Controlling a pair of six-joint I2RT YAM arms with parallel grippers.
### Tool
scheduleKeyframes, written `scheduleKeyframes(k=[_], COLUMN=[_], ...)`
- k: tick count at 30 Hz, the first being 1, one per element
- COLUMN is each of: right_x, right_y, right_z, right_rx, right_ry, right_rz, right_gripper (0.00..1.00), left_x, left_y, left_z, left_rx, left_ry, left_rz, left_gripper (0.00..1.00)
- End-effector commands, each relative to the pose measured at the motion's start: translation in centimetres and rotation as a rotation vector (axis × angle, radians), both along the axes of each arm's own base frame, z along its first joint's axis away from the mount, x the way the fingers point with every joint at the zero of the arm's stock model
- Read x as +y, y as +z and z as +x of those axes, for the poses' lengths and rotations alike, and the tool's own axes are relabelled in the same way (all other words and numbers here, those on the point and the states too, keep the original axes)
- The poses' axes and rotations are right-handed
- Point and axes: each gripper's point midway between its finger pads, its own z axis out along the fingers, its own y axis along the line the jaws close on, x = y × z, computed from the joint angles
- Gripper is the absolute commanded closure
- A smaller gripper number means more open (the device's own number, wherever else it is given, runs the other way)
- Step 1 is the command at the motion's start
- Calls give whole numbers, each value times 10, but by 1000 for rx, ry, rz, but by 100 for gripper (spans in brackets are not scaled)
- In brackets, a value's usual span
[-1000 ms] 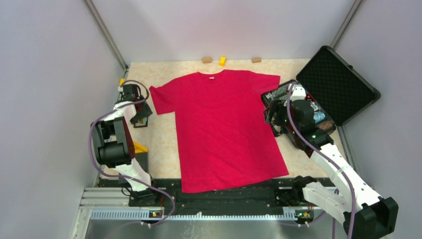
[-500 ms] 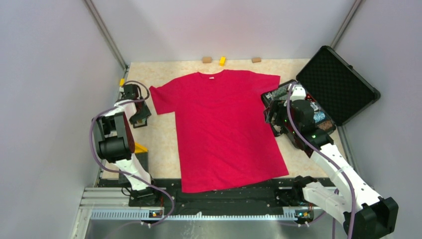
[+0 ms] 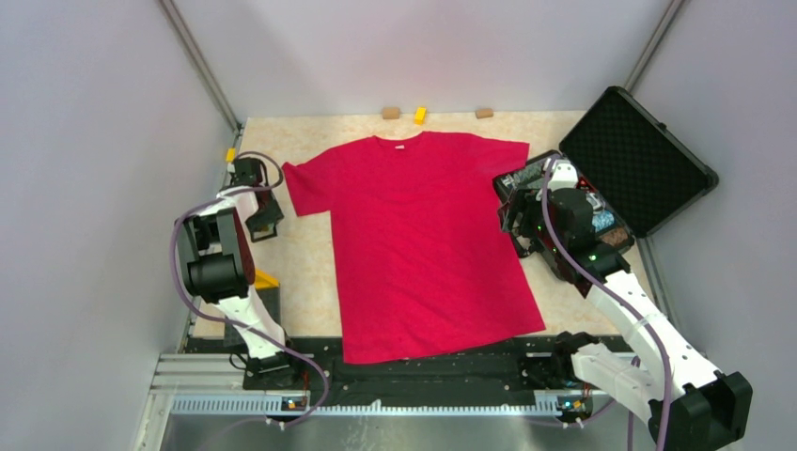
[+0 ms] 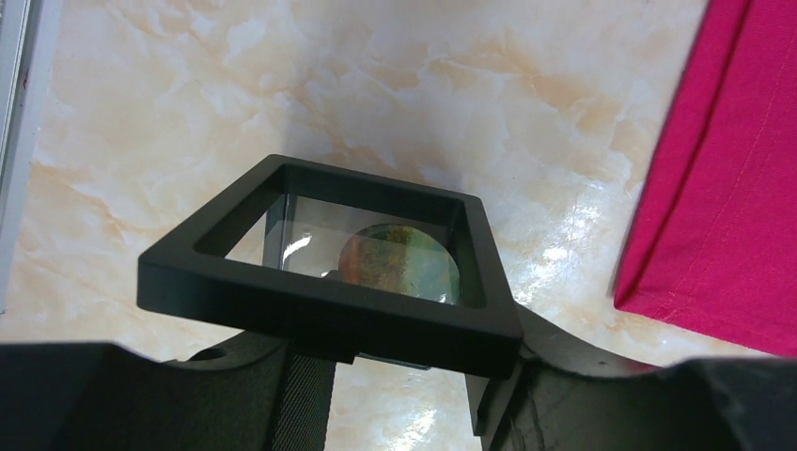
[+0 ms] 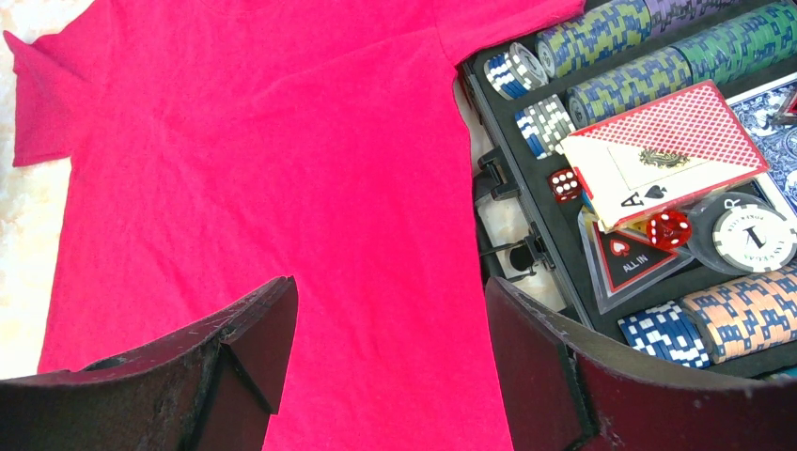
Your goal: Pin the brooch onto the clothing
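brooch sits in a tilted black frame just off the sleeve of the shirt, dead ahead of the left claw, whose fingers flank the frame's near edge, clamped or not i cannot tell; right claw gapes empty over the shirt's far edge.

My marble-look table carries the red T-shirt at centre, a black case at two o'clock, small blocks at twelve.
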Motion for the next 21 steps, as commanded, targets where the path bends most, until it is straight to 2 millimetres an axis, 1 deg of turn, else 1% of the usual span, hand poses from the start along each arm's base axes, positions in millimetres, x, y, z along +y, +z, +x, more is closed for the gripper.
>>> scheduleKeyframes(k=[1,3,9,14,17,19,21], right_x=[1,1,1,3,3,4,4], right_y=[9,8,9,8,6,6,5], right_z=[1,1,2,3,3,4,4], right_rx=[-27,-25,-29,-26,-23,-20,-20], right_ry=[-6,-6,-7,-1,-1,0,0], right_rz=[7,8,9,12,13,13,13], right_gripper=[25,25,25,26,26,26,26], left_x=[6,4,3,3,4,4,4], left_y=[8,9,21,28,29,30,32], left_z=[7,7,6,3,2,1,1], left_rx=[-15,-20,-50,-66,-61,-60,-62], left_ry=[3,2,3,7,13,16,20], left_rz=[9,3,5,10,17,17,18], left_gripper=[50,52,64,70,76,82,85])
